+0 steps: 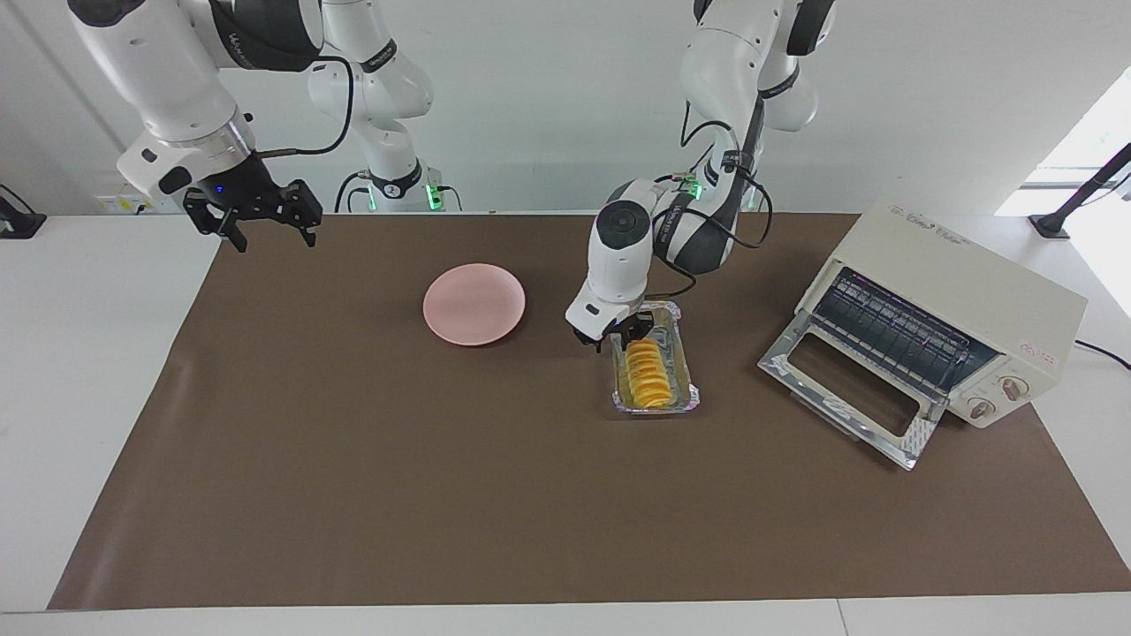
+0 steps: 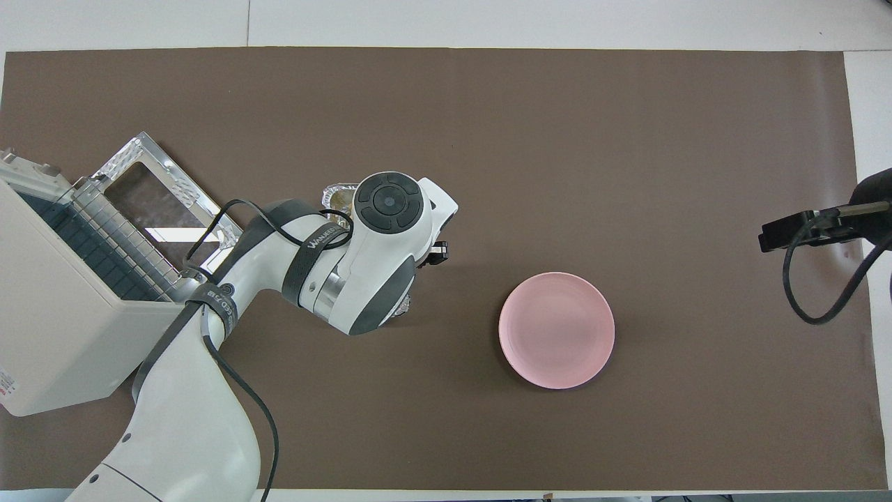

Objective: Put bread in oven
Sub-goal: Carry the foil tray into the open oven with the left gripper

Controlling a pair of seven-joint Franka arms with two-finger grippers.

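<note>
Starting nearest the robots, the right gripper was seen raised over the corner of the mat at the right arm's end of the counter. Its fingers were spread wide and nothing was held, so that arm was judged to be waiting clear of the work. A little farther out, a pink plate was left bare on the mat.

Beside the plate, toward the left arm's end, the left gripper was lowered to the nearer end of the tray, at the rim. Whether it was closed on the rim, or on anything, could not be told. The approach at the rim suggested that tray and bread were meant to be moved together, so the loaf would not be squeezed.

The bread was lying lengthwise in the tray, not yet lifted. The oven was set aslant at the left arm's end, with its door dropped open toward the tray, so a short slide onto the rack was allowed for.
</note>
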